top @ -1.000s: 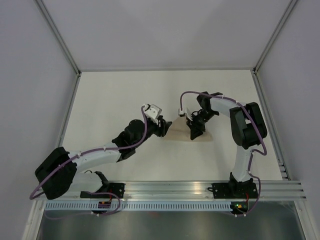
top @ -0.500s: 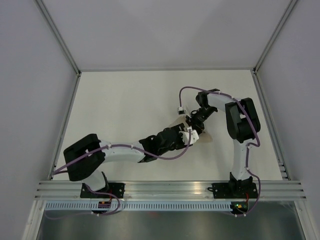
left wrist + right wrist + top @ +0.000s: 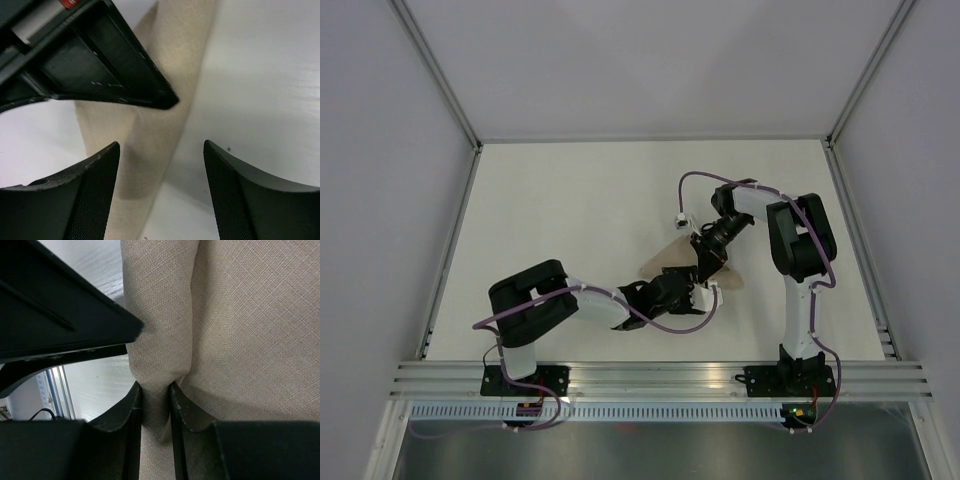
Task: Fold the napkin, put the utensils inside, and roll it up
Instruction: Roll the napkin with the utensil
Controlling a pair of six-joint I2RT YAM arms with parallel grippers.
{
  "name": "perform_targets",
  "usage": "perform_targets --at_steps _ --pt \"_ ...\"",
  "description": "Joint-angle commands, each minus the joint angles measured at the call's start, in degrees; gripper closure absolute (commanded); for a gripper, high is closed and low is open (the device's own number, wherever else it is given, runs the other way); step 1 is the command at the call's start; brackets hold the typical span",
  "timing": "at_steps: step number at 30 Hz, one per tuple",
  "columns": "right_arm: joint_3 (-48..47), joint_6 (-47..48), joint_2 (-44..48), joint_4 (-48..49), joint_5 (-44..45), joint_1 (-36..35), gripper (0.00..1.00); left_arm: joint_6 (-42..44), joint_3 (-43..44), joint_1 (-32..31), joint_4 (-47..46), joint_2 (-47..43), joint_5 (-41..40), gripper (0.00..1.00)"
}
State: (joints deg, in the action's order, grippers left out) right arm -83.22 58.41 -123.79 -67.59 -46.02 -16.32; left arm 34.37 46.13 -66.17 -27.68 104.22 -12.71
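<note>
Right of centre on the tabletop (image 3: 570, 200), top view: logged the napkin (image 3: 667, 262) partly lifted and bunched, with the right hand (image 3: 706, 262) on it. Noted the left hand (image 3: 704, 293) now at the cloth's near side, just beside the right hand. Sat off the napkin's left edge a second ago, so has swung round toward the tabletop's near edge.

Left wrist view: saw the left hand (image 3: 160, 185) spread wide, wider than a moment back, holding nothing. Poised over a narrow ridge of napkin (image 3: 150, 145) with bare tabletop on either side. Spotted a finger of the right hand (image 3: 105, 70) just past the ridge.

Right wrist view: confirmed the right hand (image 3: 156, 407) nearly closed, pinching a raised fold of napkin (image 3: 240, 340); grip unchanged.

Judged as folding step underway: probably lining up a second grip on the pinched fold. Rolling not yet begun.
</note>
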Motion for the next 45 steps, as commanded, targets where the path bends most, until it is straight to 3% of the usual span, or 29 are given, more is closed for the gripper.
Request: perform_targets --at_steps 1,6,9,12,13,16,19,21,23,28,37,45 --pt "2.01 2.76 -5.41 6.60 8.23 -0.73 0.83 3.51 1.42 1.39 -3.78 2.74 1.90 0.26" --pt "2.01 2.67 -5.24 6.68 8.14 -0.56 0.83 0.62 2.73 3.50 -0.80 4.05 4.18 0.30" --pt "2.01 2.67 -5.24 6.60 8.05 -0.47 0.82 -1.67 4.67 3.86 3.94 5.11 6.29 0.37" --pt "1.75 2.67 -5.32 6.60 7.79 -0.30 0.82 -3.87 6.43 4.21 7.90 6.42 9.45 0.54" --pt "1.66 2.67 -5.32 6.51 7.79 -0.21 0.81 -4.48 7.39 4.30 10.08 6.78 10.59 0.64" --pt "1.57 2.50 -5.32 6.33 7.96 -0.21 0.80 -5.80 8.53 4.38 12.03 7.57 11.74 0.75" --pt "1.74 2.41 -4.36 6.68 7.79 0.05 0.73 -7.82 8.63 4.56 13.18 7.05 12.45 0.84" --pt "2.01 2.15 -2.87 7.21 7.09 0.41 0.59 -9.49 9.41 5.00 14.93 6.87 15.33 0.89" --pt "2.27 1.53 -1.64 7.56 6.56 0.67 0.49 -10.72 10.29 5.26 17.03 7.04 17.09 0.92" --pt "3.41 -2.68 4.25 10.10 4.98 1.72 0.37 -14.68 11.70 6.49 21.18 7.13 22.81 0.97" --pt "12.72 -26.56 20.15 33.72 9.54 7.07 0.32 -19.16 12.49 8.25 24.51 7.57 27.65 0.98" --pt "23.35 -29.68 38.16 44.47 8.58 14.64 0.33 -24.08 20.38 13.52 36.80 10.90 38.87 0.97"
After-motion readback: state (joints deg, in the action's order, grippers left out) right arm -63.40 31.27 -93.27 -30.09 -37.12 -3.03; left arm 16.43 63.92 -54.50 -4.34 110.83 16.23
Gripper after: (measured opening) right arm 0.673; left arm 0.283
